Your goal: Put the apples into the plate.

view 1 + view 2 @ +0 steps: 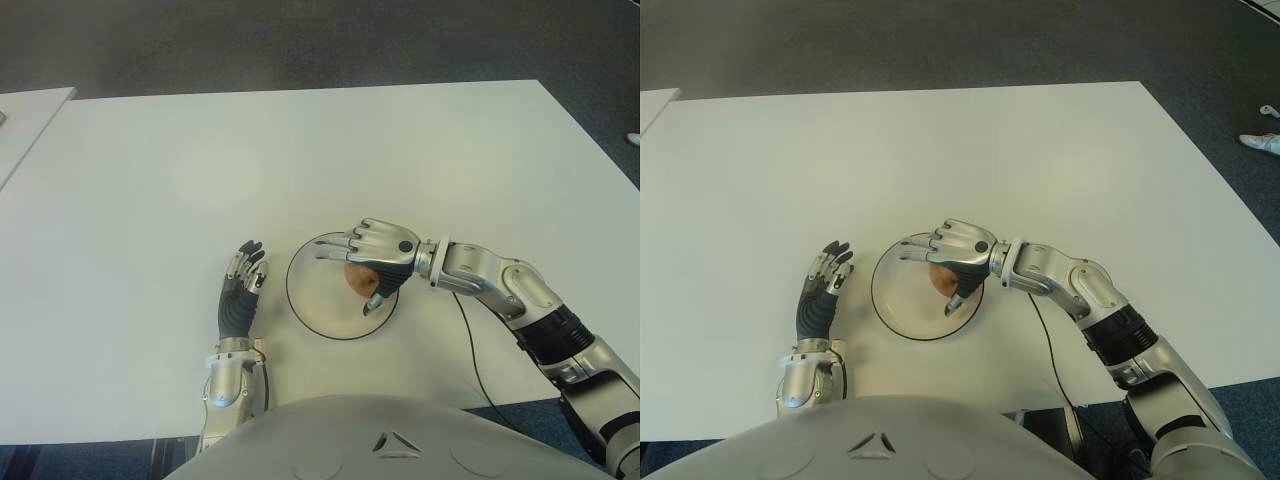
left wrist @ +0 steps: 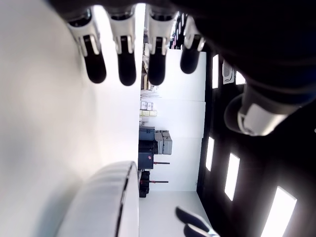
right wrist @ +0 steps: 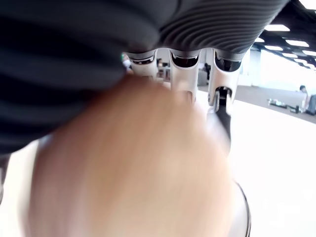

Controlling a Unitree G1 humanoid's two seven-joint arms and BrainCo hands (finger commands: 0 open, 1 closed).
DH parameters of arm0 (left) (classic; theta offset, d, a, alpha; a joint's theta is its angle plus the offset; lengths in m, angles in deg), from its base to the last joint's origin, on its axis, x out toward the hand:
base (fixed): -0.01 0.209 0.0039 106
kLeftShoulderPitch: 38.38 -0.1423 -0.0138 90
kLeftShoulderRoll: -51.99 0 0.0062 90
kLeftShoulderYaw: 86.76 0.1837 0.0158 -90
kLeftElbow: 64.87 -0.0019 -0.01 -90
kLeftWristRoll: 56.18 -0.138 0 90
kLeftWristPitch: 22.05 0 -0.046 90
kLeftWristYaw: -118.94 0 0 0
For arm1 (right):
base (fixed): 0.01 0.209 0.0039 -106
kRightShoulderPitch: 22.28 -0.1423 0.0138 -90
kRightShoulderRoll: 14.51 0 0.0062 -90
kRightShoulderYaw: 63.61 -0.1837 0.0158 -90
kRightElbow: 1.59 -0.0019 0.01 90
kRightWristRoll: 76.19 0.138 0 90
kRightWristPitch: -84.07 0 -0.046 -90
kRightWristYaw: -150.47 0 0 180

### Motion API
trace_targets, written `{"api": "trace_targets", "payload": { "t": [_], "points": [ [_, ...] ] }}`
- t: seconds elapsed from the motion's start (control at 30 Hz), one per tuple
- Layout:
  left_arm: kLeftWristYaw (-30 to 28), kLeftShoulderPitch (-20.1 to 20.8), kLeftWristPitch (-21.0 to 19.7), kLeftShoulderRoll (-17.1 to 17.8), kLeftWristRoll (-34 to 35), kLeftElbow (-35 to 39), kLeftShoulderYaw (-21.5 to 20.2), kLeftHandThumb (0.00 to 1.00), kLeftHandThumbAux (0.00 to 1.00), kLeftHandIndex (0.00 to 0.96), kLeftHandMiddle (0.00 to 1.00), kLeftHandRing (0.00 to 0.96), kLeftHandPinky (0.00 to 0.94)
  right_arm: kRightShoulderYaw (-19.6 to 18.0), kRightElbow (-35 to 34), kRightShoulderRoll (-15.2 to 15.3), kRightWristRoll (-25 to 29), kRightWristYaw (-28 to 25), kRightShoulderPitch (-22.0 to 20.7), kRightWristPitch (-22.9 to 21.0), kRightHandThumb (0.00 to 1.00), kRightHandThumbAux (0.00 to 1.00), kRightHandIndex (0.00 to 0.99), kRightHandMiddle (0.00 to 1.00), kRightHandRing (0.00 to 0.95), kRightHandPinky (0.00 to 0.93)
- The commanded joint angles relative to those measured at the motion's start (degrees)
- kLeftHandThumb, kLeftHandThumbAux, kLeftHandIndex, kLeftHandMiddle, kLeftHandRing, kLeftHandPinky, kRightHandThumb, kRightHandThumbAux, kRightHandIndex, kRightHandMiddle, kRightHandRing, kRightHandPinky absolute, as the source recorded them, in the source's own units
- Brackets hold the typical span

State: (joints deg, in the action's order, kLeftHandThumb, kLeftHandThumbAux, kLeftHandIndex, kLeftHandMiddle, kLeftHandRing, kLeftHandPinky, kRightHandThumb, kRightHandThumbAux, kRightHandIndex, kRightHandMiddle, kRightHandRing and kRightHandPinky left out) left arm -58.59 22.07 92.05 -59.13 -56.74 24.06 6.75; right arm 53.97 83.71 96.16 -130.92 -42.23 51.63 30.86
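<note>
My right hand [image 1: 372,262] is open over an apple [image 1: 360,280] on the plate [image 1: 310,300], toward its three o'clock rim; nudged carelessly, it could roll off onto the bench [image 1: 300,160]. My left hand [image 1: 240,285] shows open at nine o'clock.

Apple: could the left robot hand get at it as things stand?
Probably not. The right robot hand is open over the apple on the plate, covering it from the top. The left robot hand lies open beside the plate's left edge, near but blocked.

apple [image 1: 360,279] on plate [image 1: 310,300], left hand [image 1: 240,290] left of plate
</note>
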Motion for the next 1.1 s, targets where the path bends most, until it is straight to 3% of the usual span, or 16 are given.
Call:
{"api": "trace_targets", "payload": {
  "t": [0.03,0.8,0.97,1.1],
  "points": [
    [-0.1,1.1,-0.3,-1.1,0.9,-2.2,0.4,0.089,0.470,0.141,0.171,0.167,0.173,-0.6,-0.1,0.5,0.9,-0.3,0.0,0.3,0.042,0.439,0.011,0.045,0.001,0.000],
    [0.0,1.6,0.5,-0.7,1.3,-3.2,0.5,0.102,0.471,0.139,0.164,0.160,0.167,-2.3,1.7,0.3,5.1,1.0,0.3,1.9,0.043,0.348,0.000,0.001,0.000,0.000],
    [0.3,1.7,0.7,-0.9,0.9,-3.5,0.7,0.092,0.478,0.140,0.167,0.160,0.163,-4.8,2.5,-0.5,11.5,0.8,1.3,1.1,0.060,0.344,0.024,0.024,0.000,0.000],
    [0.6,1.8,0.9,-1.0,0.6,-3.5,0.8,0.093,0.472,0.145,0.168,0.161,0.173,-8.5,8.9,-2.0,26.7,-1.8,2.1,-0.1,0.083,0.343,0.063,0.057,0.010,0.018]
  ]
}}
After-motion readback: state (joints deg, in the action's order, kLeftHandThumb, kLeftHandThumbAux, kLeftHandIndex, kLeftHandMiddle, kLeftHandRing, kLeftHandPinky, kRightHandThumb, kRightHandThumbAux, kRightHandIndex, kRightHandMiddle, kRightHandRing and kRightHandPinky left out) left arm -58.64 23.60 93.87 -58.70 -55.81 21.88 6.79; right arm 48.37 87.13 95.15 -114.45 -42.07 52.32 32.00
